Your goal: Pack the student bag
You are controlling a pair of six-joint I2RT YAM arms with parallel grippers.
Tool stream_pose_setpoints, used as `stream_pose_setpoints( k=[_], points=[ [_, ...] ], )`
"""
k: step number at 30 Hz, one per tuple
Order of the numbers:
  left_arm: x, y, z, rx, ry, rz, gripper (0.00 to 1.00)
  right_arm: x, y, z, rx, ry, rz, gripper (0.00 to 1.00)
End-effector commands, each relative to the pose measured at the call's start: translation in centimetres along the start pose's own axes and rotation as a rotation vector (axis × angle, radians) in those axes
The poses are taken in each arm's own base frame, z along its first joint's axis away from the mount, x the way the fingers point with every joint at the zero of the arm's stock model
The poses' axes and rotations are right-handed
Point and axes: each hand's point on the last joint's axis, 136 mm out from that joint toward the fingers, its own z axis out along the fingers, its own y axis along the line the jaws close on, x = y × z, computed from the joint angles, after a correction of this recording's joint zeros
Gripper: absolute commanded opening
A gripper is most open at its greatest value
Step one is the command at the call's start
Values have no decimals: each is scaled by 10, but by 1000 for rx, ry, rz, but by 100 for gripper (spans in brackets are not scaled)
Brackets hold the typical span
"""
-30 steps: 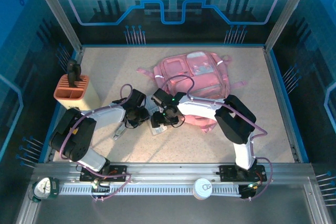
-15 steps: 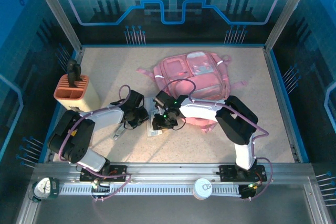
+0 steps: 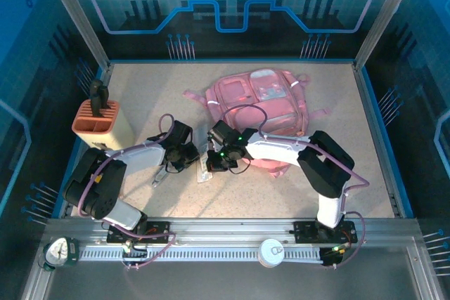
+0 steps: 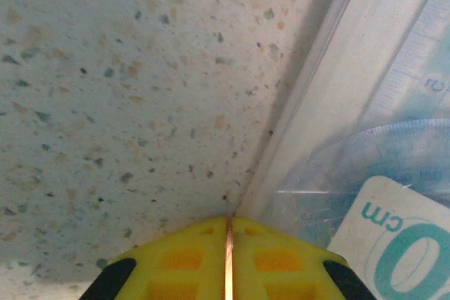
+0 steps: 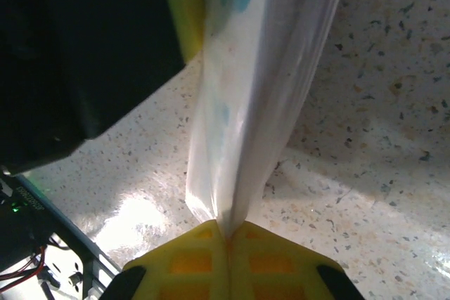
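Across the whole floor of the cell lies a pale, speckled surface (image 3: 140, 89), bounded by blue walls (image 3: 232, 5) printed with a grid and circuit lines and by slanting metal frame posts (image 3: 75, 12). Along the lower edge of the top view runs a metal rail (image 3: 211, 228) that carries both arm bases and a round white disc (image 3: 271, 251).

At upper centre of the surface lies the student bag (image 3: 260, 103), pink and flat, with its translucent pockets facing up. At the left edge stands a salmon-orange pen holder box (image 3: 98, 123) with a dark object upright in it (image 3: 97, 96).

Below and left of the bag the two arms meet over a clear plastic packet (image 3: 205, 168), which holds a ruler and a protractor. The left tool (image 4: 228, 240) has its yellow fingertips pressed together where the packet's edge runs into them. The right tool (image 5: 228, 244) is closed on the packet's lower edge, and the film stands up from that pinch.

Compared with a second ago, the right tool, then spread apart, has clamped shut. Its elbow now sits lower and further right. The left arm, the bag and the box stay where they were.
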Motion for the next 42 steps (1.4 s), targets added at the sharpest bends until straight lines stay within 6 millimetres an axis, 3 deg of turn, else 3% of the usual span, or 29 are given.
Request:
stream_pose_setpoints(
  k=[1, 8, 13, 16, 21, 25, 31, 40, 42],
  points=[
    [5, -10, -13, 48, 25, 6, 11, -2, 23, -16, -55, -48, -43, 0],
    [-21, -34, -80, 109, -126, 86, 20, -1, 25, -56, -28, -116, -76, 0],
    [-27, -58, -126, 158, -188, 233, 31, 5, 14, -95, -5, -184, -65, 0],
    [-25, -73, -142, 195, -191, 329, 34, 9, 1, -121, -26, -234, -30, 0],
    [-15, -110, -151, 268, -195, 525, 40, 17, -26, -162, -74, -280, 43, 0],
    [-3, -144, -143, 278, -217, 697, 44, 27, -55, -193, -85, -313, 100, 0],
    [17, -195, -115, 292, -213, 951, 50, 46, -94, -218, -59, -321, 209, 0],
    [25, -225, -51, 232, -118, 1205, 64, 64, -138, -240, 11, -352, 375, 0],
    [26, -233, -40, 217, -99, 1258, 65, 70, -149, -237, 22, -350, 413, 0]
  ],
)
